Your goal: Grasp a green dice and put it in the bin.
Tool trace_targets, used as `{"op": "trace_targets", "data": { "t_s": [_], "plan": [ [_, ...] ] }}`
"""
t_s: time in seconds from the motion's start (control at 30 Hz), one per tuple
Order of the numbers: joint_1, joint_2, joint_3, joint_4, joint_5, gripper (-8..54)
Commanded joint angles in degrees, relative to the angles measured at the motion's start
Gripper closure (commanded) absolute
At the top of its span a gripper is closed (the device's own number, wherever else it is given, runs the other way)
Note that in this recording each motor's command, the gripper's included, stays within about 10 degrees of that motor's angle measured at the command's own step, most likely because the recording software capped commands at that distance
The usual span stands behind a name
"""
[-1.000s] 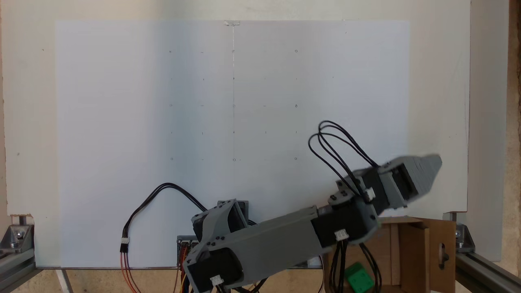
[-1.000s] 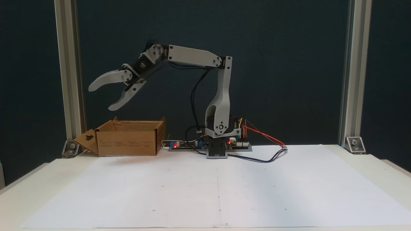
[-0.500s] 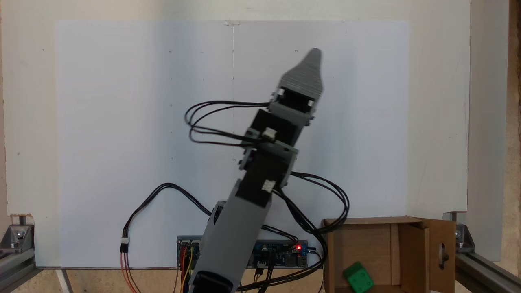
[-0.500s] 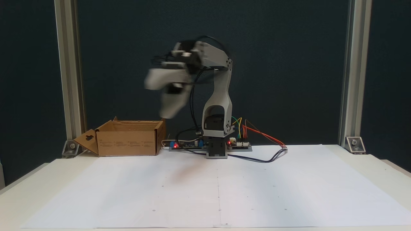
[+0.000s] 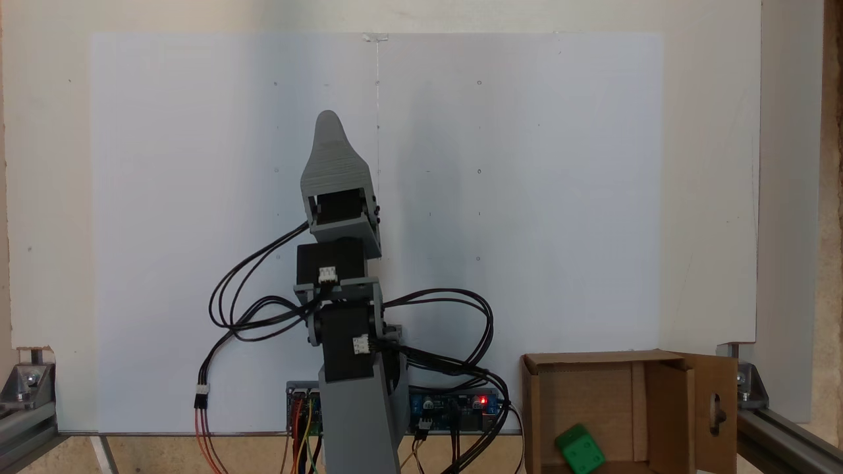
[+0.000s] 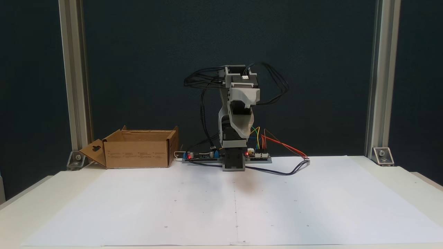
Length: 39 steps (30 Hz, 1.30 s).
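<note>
Fixed views from above and from the front agree on where the task stands. The worktop (image 6: pixel 398 180), covered by a large white paper sheet (image 5: pixel 527 164), carries the arm (image 6: pixel 238 103) at its rear middle, reaching forward from its base over the paper with black cables looping around it. The bin (image 5: pixel 612 408), an open brown cardboard box with its flaps spread, sits at one rear corner of the worktop; in the front-facing fixed view it (image 6: pixel 138 148) stands to the left of the arm's base, and one flap shows a keyhole-shaped cutout. The green dice (image 5: pixel 579 449) lies on the bin's floor, near the lower left corner as seen from above, a pipped face turned up.

Judged from this, the main work looks done: the green dice is inside the bin and nothing green is left on the paper. What may remain is only for the arm to settle into a rest pose.

The end effector (image 5: pixel 327 125) points out over the middle of the paper sheet, well apart from the bin and from the green dice, which lies off to the lower right of it in the view from above. In the front-facing fixed view the end effector (image 6: pixel 244 132) hangs nose-down in front of the arm's column. Its two jaws show one above the other in the front-facing fixed view, partly open; nothing is seen in them.
</note>
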<state>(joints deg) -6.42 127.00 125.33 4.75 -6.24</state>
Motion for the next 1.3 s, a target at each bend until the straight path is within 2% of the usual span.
{"op": "trace_targets", "data": {
  "t_s": [0.0,0.2,0.5,1.1,1.27],
  "plan": [
    [1.49,2.64,0.79,-9.38,2.02,1.0],
    [2.46,8.70,15.03,-24.77,1.32,0.4],
    [5.19,8.79,31.90,-45.95,1.05,1.4],
    [10.11,8.79,46.23,-87.34,1.14,1.8],
    [9.76,8.79,49.66,-89.56,1.23,1.8]
  ]
}}
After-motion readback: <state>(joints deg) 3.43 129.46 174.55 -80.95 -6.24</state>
